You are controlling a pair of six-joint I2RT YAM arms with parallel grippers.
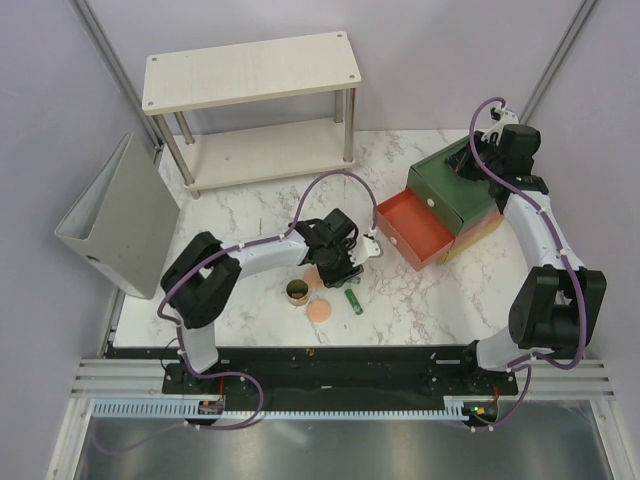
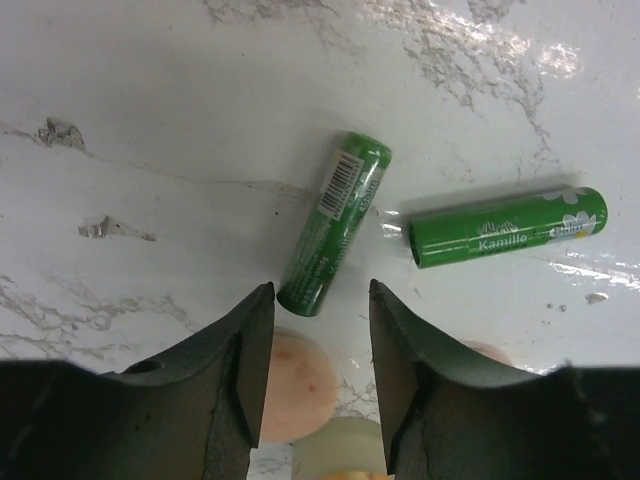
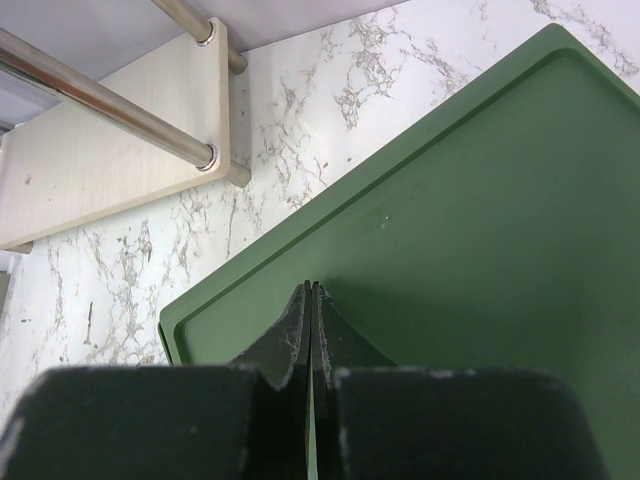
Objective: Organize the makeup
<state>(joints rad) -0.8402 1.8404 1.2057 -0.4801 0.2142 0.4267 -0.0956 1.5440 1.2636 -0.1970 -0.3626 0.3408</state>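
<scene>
Two short dark green tubes lie on the marble, one just beyond my left fingertips and one to its right. My left gripper is open and empty, hovering above a peach-pink disc. A second disc peeks out past the right finger. In the top view the left gripper hangs over this cluster, with a green tube, a disc and the dark gold-rimmed jar near it. My right gripper is shut and empty over the box's green top.
The green-red-yellow drawer box stands at the right with its red drawer pulled open. A wooden shelf stands at the back and a grey binder at the left.
</scene>
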